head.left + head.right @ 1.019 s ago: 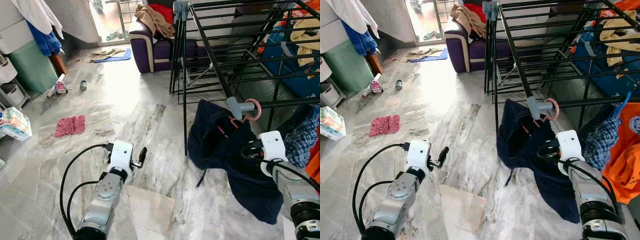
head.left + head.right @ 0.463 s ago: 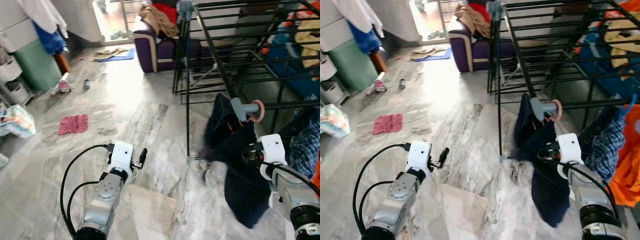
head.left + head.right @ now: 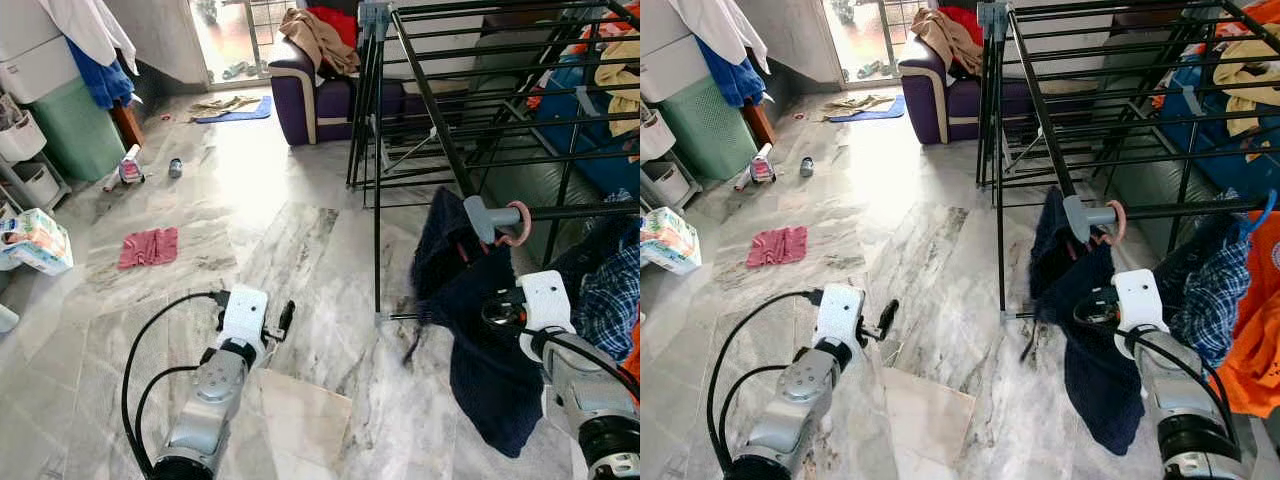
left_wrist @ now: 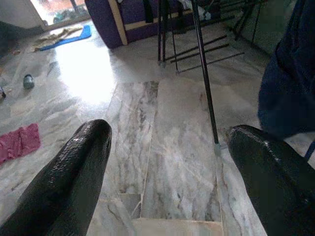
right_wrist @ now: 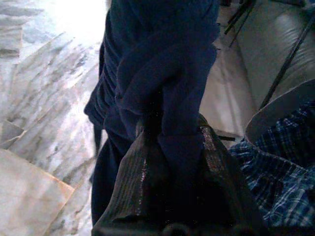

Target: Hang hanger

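A pink hanger hook (image 3: 516, 222) loops over the grey end (image 3: 480, 214) of a rail on the black drying rack (image 3: 430, 110). From that hanger a navy garment (image 3: 480, 350) droops down to just above the marble floor. My right gripper (image 3: 484, 312) sits just below the hook, shut on a bunch of the navy cloth (image 5: 167, 73); the cloth hides the hanger's body. Low on the left, over the floor, my left gripper (image 3: 285, 316) is open, and nothing lies between its black fingers (image 4: 74, 177).
A rack leg (image 3: 377, 250) stands on the floor between the two arms. A plaid shirt (image 3: 1210, 300) and an orange shirt (image 3: 1252, 340) hang at the right. A purple sofa (image 3: 315, 95), a pink rag (image 3: 148, 247), a green bin (image 3: 60, 130) and shelves lie further off.
The navy garment, already hanging from the hanger a second ago, has swung in and now hangs in a narrower bunch. The camera shifted slightly. The left arm stayed put.
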{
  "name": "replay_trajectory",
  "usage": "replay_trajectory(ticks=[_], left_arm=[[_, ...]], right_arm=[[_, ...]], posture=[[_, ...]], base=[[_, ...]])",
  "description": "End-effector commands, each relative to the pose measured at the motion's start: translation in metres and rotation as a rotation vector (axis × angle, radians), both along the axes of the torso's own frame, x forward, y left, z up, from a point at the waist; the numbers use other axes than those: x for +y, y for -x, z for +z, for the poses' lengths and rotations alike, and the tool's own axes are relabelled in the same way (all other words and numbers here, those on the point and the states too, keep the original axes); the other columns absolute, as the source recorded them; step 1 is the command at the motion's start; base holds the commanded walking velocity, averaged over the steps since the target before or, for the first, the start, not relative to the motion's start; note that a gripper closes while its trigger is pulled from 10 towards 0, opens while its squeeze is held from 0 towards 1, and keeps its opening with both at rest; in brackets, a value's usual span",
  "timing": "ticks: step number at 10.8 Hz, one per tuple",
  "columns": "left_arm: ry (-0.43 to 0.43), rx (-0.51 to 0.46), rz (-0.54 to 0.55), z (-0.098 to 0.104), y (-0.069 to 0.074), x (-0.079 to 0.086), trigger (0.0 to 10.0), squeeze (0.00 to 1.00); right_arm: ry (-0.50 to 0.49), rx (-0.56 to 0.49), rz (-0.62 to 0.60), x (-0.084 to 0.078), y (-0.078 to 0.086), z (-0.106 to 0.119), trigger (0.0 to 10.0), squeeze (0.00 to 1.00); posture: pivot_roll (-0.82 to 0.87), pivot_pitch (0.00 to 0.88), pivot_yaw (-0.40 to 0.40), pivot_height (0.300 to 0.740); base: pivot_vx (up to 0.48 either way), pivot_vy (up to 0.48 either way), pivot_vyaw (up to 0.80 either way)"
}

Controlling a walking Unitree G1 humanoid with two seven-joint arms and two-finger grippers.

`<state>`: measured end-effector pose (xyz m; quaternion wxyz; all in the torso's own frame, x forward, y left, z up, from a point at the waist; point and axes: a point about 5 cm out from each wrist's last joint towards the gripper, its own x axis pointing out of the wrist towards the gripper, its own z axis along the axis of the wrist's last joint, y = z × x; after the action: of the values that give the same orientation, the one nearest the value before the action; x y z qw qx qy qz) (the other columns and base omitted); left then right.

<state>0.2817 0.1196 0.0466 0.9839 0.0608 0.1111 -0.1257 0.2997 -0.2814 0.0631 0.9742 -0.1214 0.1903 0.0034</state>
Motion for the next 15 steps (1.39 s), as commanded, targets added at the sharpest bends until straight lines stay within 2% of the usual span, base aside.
replay_trajectory(ticks=[1,2,4,7,8,10,12,15], left_arm=[[-0.007,-0.013,0.013,0.002,-0.001,0.003,10.0,0.0],[-0.001,-0.039,0.038,0.005,-0.001,0.006,10.0,0.0],[0.018,-0.054,0.053,0.007,-0.002,0.008,10.0,0.0],[0.036,-0.067,0.028,0.01,-0.003,0.001,10.0,0.0],[0.034,-0.072,0.023,0.01,-0.002,0.002,10.0,0.0],[0.02,-0.067,0.038,0.008,0.001,0.009,10.0,0.0],[0.012,-0.062,0.052,0.007,0.002,0.011,10.0,0.0],[0.013,-0.072,0.051,0.01,0.002,0.009,10.0,0.0]], right_arm=[[0.017,-0.091,-0.044,0.001,0.002,0.006,0.0,0.0],[0.007,-0.202,-0.068,0.004,0.011,0.014,0.0,0.0],[0.001,-0.325,-0.107,0.011,0.039,0.018,0.0,0.0],[-0.022,-0.348,-0.155,0.031,0.07,0.011,0.0,0.0],[-0.069,-0.33,-0.156,0.042,0.075,0.007,10.0,0.0],[-0.134,-0.295,-0.134,0.06,0.076,0.001,10.0,0.0],[-0.181,-0.283,-0.096,0.073,0.068,0.002,10.0,0.0],[-0.213,-0.295,-0.043,0.081,0.057,0.008,10.0,0.0]], posture=[[-0.11,0.0,0.077,0.74],[-0.11,0.0,0.072,0.74],[-0.13,0.001,0.076,0.74],[-0.15,0.003,0.09,0.74],[-0.15,0.0,0.089,0.74],[-0.13,0.0,0.084,0.74],[-0.11,0.0,0.081,0.74],[-0.11,0.0,0.08,0.74]], base=[[0.0,0.0,0.0],[0.0,0.0,0.0],[0.0,0.0,0.0],[0.0,0.0,0.0],[0.0,0.0,0.0],[0.0,0.0,0.0],[0.0,0.0,0.0],[0.0,0.0,0.0]])
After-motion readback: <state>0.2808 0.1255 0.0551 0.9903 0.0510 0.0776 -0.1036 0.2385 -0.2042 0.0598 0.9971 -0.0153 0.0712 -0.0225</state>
